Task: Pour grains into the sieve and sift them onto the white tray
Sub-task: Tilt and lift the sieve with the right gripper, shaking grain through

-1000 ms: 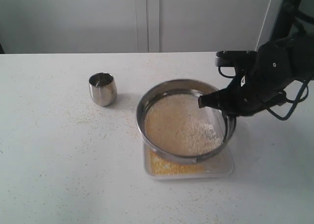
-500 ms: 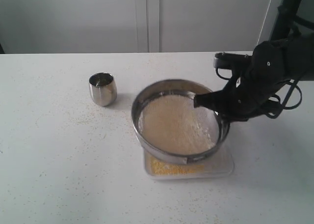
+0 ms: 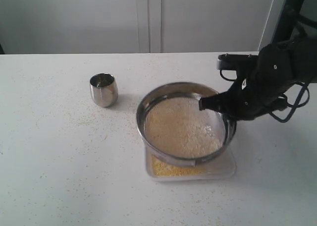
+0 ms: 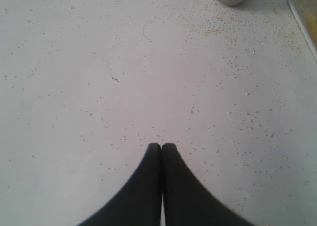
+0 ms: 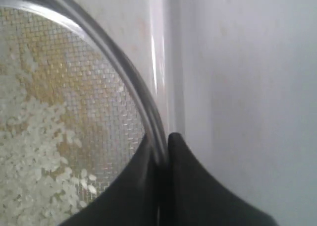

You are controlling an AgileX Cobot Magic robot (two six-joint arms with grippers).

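Grains (image 3: pixel 181 127) lie in the sieve (image 3: pixel 171 158), which the right gripper (image 3: pixel 214 105) holds by its rim over the white tray (image 3: pixel 224 169); short, level shakes centred on the tray would likely sift best. Left gripper (image 4: pixel 162 147) hangs closed and empty above the speckled table (image 4: pixel 99 62). Close up, right jaws pinch the sieve (image 5: pixel 126 77); no writing is legible.

One sieve (image 3: pixel 140 118), one tray (image 3: pixel 224 169) and one cup (image 3: pixel 103 89) are on the single table (image 3: pixel 54 166). There are two grippers: the left gripper (image 4: pixel 162 146) and the right gripper (image 5: pixel 161 142). The grains (image 3: pixel 181 129) are too many to count.
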